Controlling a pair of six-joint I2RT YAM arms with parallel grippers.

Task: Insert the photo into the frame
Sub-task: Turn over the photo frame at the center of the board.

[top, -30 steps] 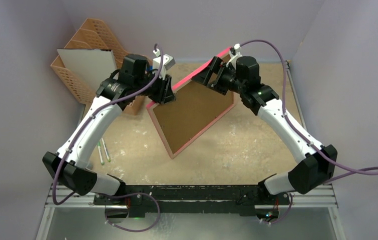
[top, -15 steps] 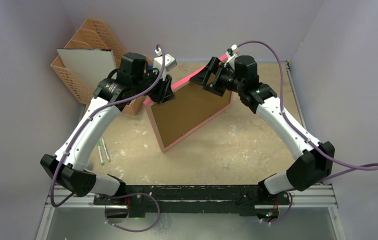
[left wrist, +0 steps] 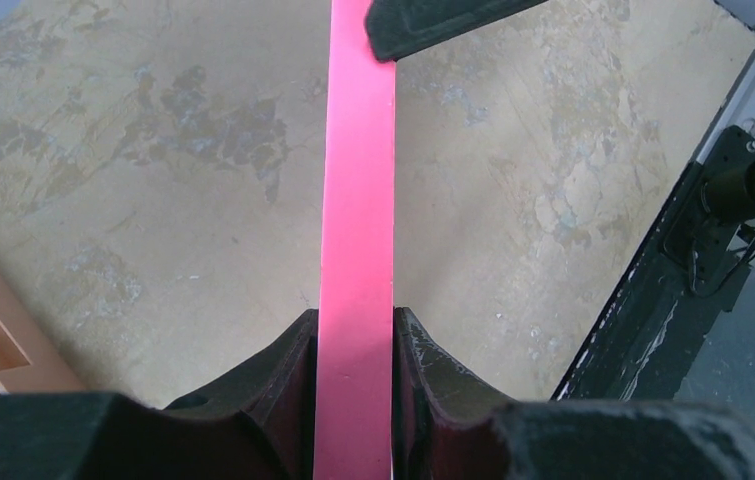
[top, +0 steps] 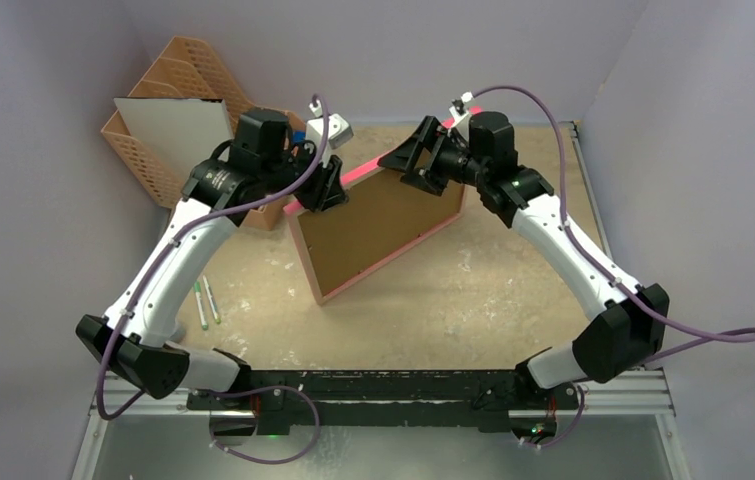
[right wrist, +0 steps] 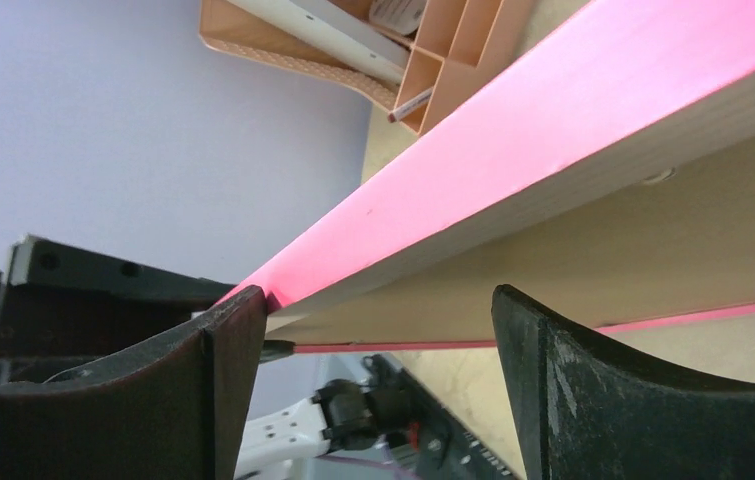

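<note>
Well, the frame point(top: 378, 225) is held tilted over the surface point(top: 513, 300), brown back showing. The left fingers point(left wrist: 278, 375) pinch its pink top edge tight; the right fingers point(right wrist: 593, 390) are beside the same edge further along, spread wide, only one of them touching it.

The frame point(top: 363, 170) stands steeply tilted over the counter point(top: 493, 290), its brown back facing the arms. Its raised top edge is bright pink and its side and lower rims are paler salmon. The low corner points toward the arms.
</note>
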